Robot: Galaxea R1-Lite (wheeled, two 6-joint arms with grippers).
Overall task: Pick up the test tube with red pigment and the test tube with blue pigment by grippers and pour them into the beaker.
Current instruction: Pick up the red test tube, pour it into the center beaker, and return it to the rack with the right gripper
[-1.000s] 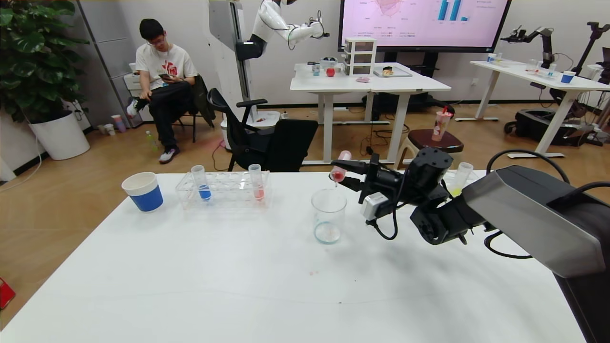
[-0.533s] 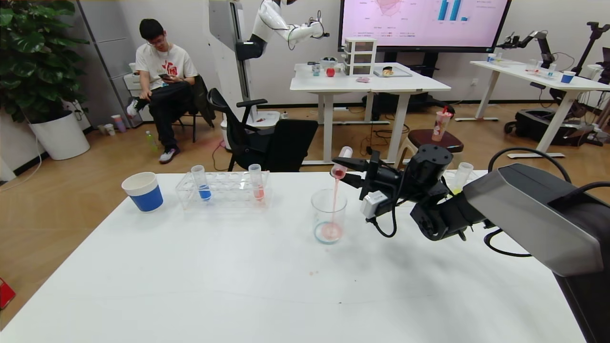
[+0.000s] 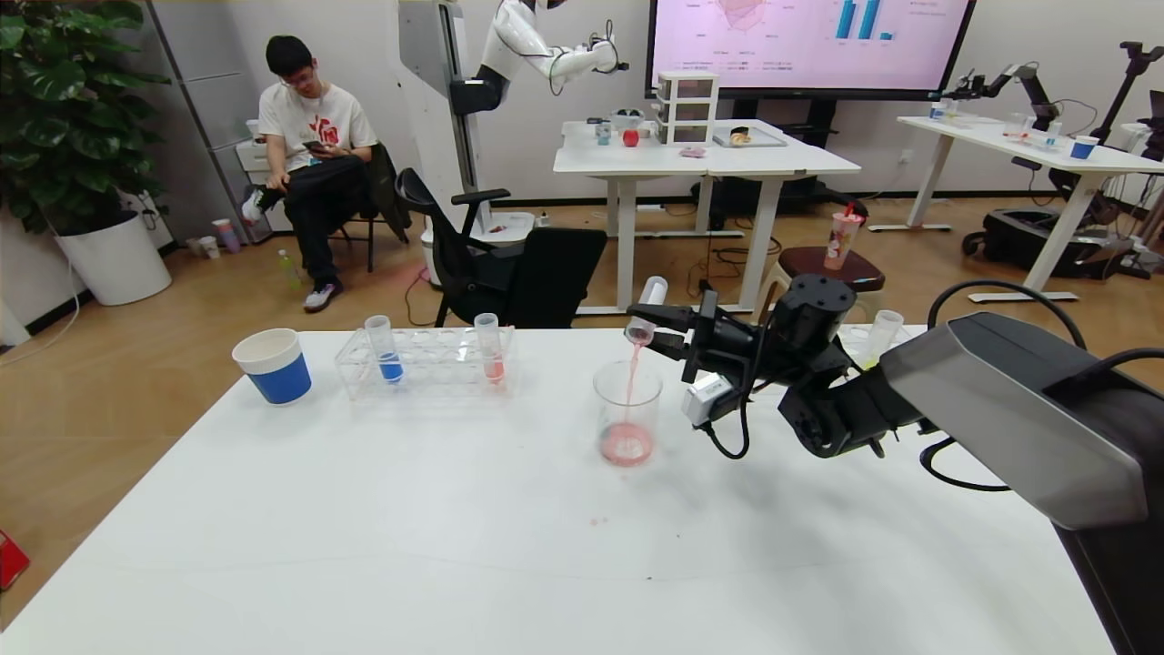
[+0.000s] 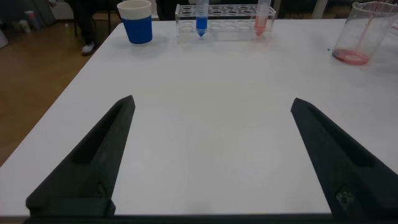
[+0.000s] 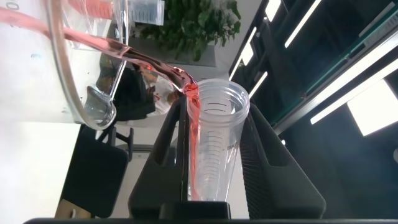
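My right gripper (image 3: 647, 329) is shut on the test tube with red pigment (image 3: 644, 314) and holds it tipped mouth-down over the beaker (image 3: 627, 400). A thin red stream runs from the tube's mouth into the beaker, where red liquid pools at the bottom. In the right wrist view the tube (image 5: 214, 143) sits between the two fingers (image 5: 168, 149), beside the beaker's rim (image 5: 81, 62). The test tube with blue pigment (image 3: 386, 350) stands upright in a clear rack (image 3: 427, 364) at the far left. My left gripper (image 4: 212, 101) is open and empty above bare table, away from the beaker (image 4: 367, 31).
A tube with salmon-pink liquid (image 3: 491, 350) stands in the same rack. A blue-and-white paper cup (image 3: 273, 364) stands left of the rack. A tube with yellow-green liquid (image 3: 880, 341) stands behind my right arm. The white table (image 3: 455, 546) spreads in front.
The right gripper has tipped the red tube further over. Red liquid started streaming into the beaker, the pool at its bottom has grown, and the tube is nearly drained.
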